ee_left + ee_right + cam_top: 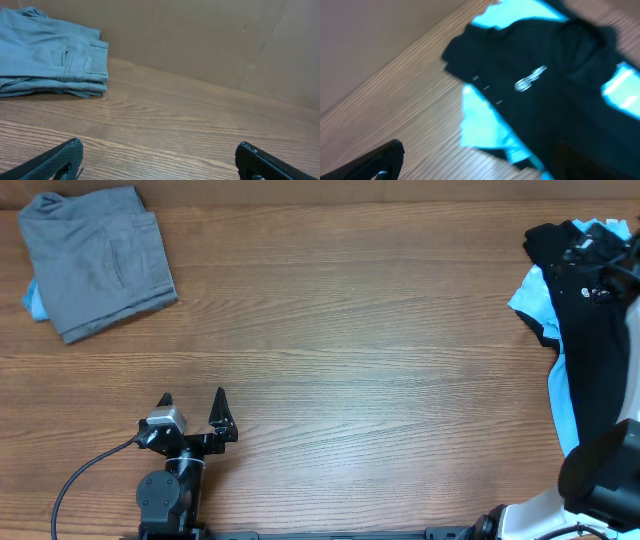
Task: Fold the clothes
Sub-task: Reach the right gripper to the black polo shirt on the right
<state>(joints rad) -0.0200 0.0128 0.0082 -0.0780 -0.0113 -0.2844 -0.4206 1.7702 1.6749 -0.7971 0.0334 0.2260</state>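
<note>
A folded grey garment (100,265) (50,55) lies at the far left corner, with a bit of light blue cloth (35,302) showing under it. At the right edge a black collared shirt (590,350) with a small white logo (530,80) lies crumpled over a light blue T-shirt (528,302) (485,125). My left gripper (192,402) (159,145) stands open over bare wood near the front, well short of the grey garment. My right gripper (481,148) hangs open above the far part of the black shirt, holding nothing.
The wooden table (350,330) stretches between the two piles. A brown cardboard wall (200,35) stands behind the far edge. The right arm (600,470) reaches in from the front right over the black shirt. The left arm's cable (85,475) trails at the front left.
</note>
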